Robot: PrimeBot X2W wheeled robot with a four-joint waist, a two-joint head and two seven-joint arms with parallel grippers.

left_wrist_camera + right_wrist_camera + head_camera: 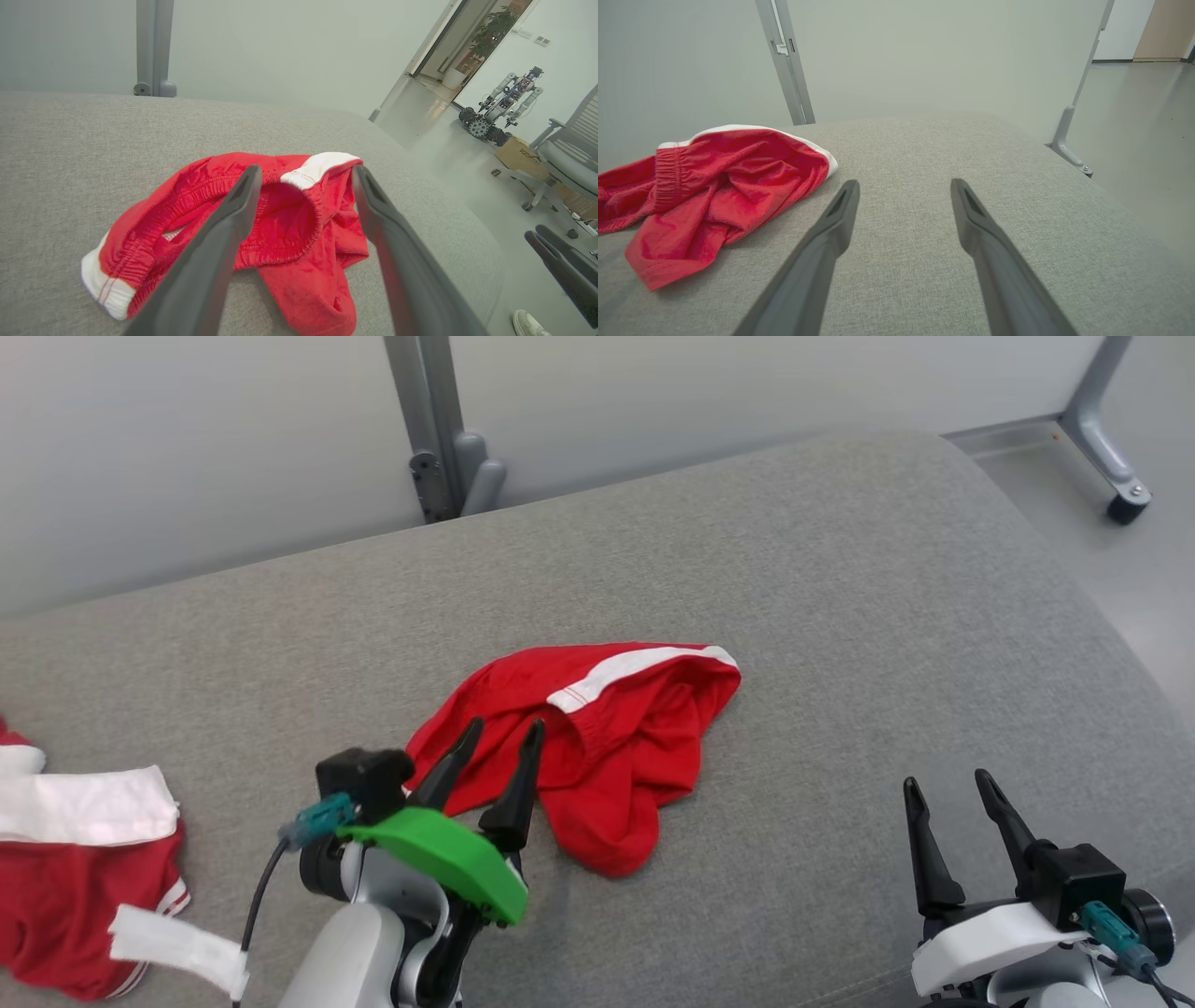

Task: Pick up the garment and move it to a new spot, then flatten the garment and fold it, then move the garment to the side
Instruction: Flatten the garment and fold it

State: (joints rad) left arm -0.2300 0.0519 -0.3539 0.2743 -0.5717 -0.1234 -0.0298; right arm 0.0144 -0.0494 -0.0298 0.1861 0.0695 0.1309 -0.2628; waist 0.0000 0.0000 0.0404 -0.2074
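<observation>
The red garment (607, 747) lay crumpled in the middle of the grey cushion (840, 597). The left gripper (506, 723) hovered at its near-left edge, fingers spread, apparently lined up on the waistband for pickup; the right gripper (946, 780), likewise spread, hung well to the right

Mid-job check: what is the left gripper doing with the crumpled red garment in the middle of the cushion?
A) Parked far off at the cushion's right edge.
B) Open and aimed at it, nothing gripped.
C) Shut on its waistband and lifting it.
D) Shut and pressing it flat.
B: the left gripper stands wide open, aimed at the near side of the red garment, which lies crumpled on the grey cushion with no cloth pinched.
</observation>
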